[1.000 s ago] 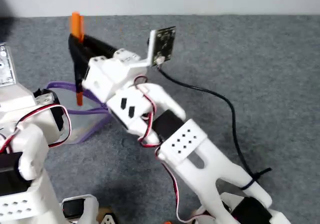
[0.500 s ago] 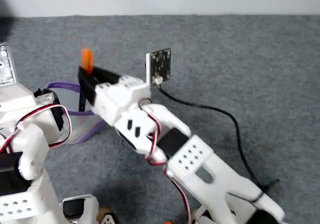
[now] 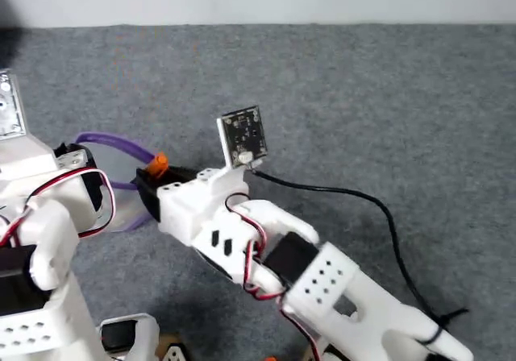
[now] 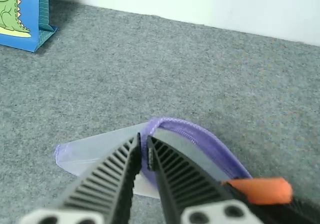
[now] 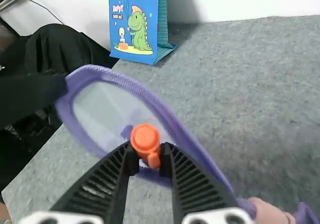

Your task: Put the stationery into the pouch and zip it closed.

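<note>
Down and back toward 6 o'clock comes the right gripper (image 3: 147,182) in the high view: a second ago it held the orange plastic marker (image 3: 158,164) upright and high over the far side of the table, and now the marker sits low, with just its orange end poking up above the black fingers. The translucent plastic pouch (image 3: 109,141) with a purple zipper rim lies at about 9 o'clock on the grey carpeted table (image 3: 387,95), and the marker is at the 3 o'clock edge of its raised rim. In the right wrist view that gripper is clenched on the marker, whose round end points out over the open pouch mouth. The left gripper (image 4: 143,146) is pinched tight on the purple rim, holding it lifted in an arch above the carpet. A blue paper gift bag (image 5: 136,19) with a green dinosaur stands against the white wall, well apart from the pouch.
</note>
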Controlling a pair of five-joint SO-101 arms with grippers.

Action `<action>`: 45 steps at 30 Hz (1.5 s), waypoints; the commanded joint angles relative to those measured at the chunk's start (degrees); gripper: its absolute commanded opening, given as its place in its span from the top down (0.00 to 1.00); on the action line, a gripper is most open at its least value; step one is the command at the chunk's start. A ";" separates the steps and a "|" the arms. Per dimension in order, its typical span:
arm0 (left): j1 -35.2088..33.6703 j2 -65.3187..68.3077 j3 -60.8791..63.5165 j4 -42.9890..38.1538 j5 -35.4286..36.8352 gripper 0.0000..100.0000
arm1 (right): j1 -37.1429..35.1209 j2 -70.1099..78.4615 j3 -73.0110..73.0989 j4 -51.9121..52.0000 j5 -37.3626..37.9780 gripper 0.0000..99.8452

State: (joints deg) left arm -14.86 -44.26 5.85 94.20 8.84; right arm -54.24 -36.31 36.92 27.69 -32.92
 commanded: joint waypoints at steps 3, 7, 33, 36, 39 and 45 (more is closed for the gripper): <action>-0.09 0.44 1.63 0.53 0.79 0.99 | -1.10 6.99 -7.03 -2.95 0.97 0.99; -0.09 0.35 1.63 1.05 0.79 0.99 | -1.27 10.07 -9.67 0.40 4.66 0.97; -0.44 0.35 1.27 1.32 0.97 0.99 | 7.60 10.51 -39.74 60.26 12.57 0.76; -0.18 0.35 1.27 1.32 2.81 0.99 | 7.60 10.68 -34.55 58.51 15.56 0.76; -0.09 0.35 1.27 1.32 3.16 0.99 | 6.11 10.15 -30.51 53.14 18.11 0.76; -0.09 0.35 1.36 1.23 3.16 0.99 | -0.31 11.03 -29.10 45.32 21.01 0.76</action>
State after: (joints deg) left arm -14.77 -44.26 5.85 94.29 10.95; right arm -52.48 -25.49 7.30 77.27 -13.76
